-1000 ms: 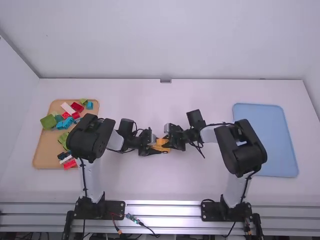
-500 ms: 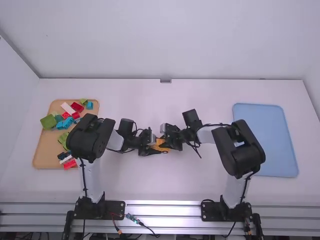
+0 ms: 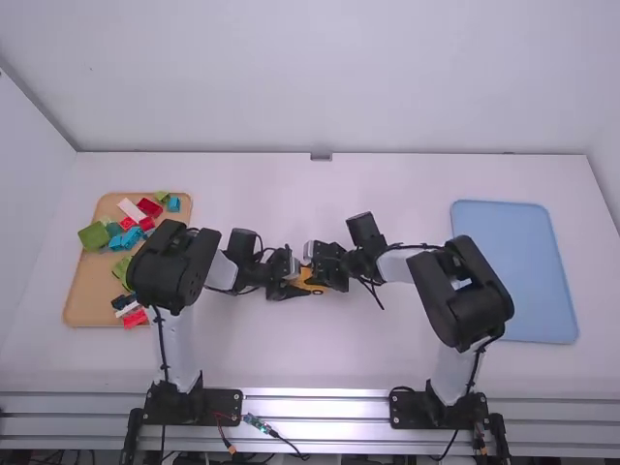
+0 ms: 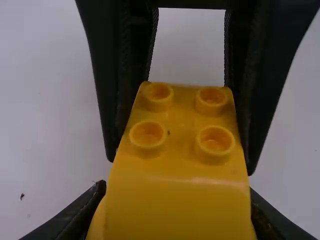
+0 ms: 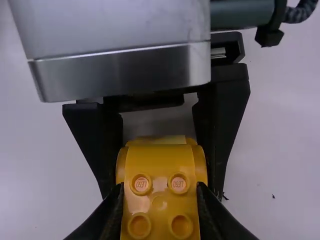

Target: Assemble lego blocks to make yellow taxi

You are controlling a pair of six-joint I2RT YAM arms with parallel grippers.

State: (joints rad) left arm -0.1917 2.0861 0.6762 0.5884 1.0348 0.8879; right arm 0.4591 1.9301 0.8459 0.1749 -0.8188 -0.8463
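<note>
- Two sides of the yellow block are pinched by the left gripper.
- The block is squeezed by the right gripper too.
- The right gripper has been moved closer to the left one, so less yellow can be seen between them from high up.
- A better hold for building the taxi may be wanted.
- The block is held near the middle of the white surface.
- Shiny sides and round bumps can be seen on it.

Right arm now further inward, nearer the left arm
</note>
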